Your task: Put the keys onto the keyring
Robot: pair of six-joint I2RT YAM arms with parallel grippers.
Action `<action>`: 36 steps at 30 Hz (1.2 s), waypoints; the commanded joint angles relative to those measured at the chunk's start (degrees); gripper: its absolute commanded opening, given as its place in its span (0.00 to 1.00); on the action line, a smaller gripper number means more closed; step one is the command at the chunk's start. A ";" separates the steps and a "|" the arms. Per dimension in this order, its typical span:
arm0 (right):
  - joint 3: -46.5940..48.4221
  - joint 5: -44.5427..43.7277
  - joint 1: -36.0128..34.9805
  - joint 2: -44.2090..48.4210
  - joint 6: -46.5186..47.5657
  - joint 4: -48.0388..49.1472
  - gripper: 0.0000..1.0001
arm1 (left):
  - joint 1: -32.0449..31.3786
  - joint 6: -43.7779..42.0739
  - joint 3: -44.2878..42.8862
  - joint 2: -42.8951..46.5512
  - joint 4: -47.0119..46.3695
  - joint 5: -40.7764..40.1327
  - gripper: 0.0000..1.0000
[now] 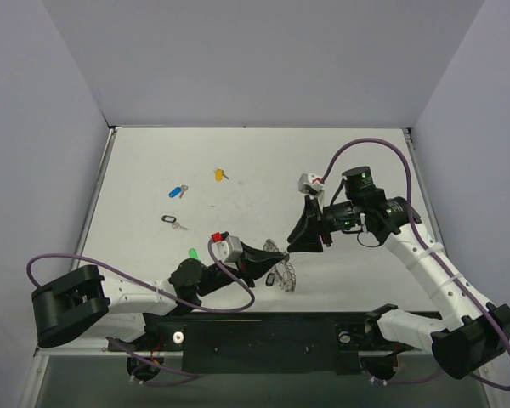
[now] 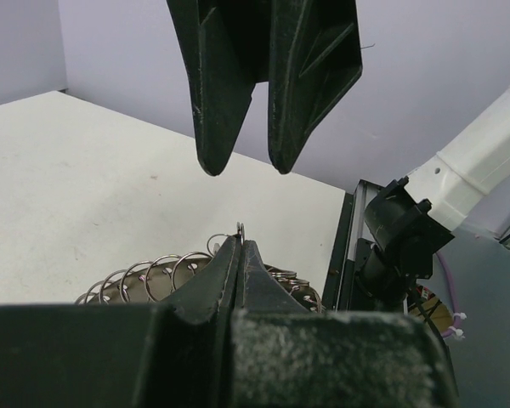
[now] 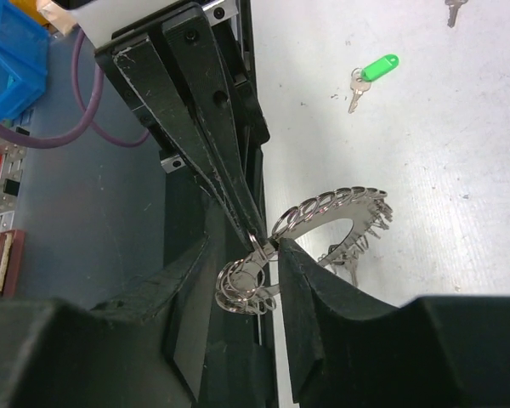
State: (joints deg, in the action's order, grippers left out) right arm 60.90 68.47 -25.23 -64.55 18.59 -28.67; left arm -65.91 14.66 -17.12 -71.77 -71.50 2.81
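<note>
Firmly, left pincer (image 2: 240,246) pinches lacy, coiled silvery wire keyring (image 3: 320,204)

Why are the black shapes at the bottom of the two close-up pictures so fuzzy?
Left wrist view: the left gripper lies close to the lens, so its base looks grainy; the keyring beyond is clearer. Right wrist view: the right gripper blurs likewise, while keyring and green key are crisp. Top view: evenly lit, faint shadows.

Overhead rear view over the table (image 1: 255,170); two close wrist views on keyring (image 3: 319,202).
</note>
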 commanded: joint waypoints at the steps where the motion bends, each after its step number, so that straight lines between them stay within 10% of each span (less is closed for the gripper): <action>1: -1.14 2.99 -0.52 0.22 -1.89 2.38 0.30 | 0.08 1.69 -2.74 -0.21 -17.08 -2.02 0.00; 36: -7.64 3.25 -1.22 0.92 -9.10 12.49 0.23 | 0.08 5.56 -3.09 0.58 -21.31 -5.89 0.00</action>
State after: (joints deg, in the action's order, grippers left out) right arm 54.37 69.69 -25.98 -64.49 10.11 -18.13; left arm -65.91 19.35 -17.61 -72.23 -71.53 -2.31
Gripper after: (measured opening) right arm 0.227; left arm 0.018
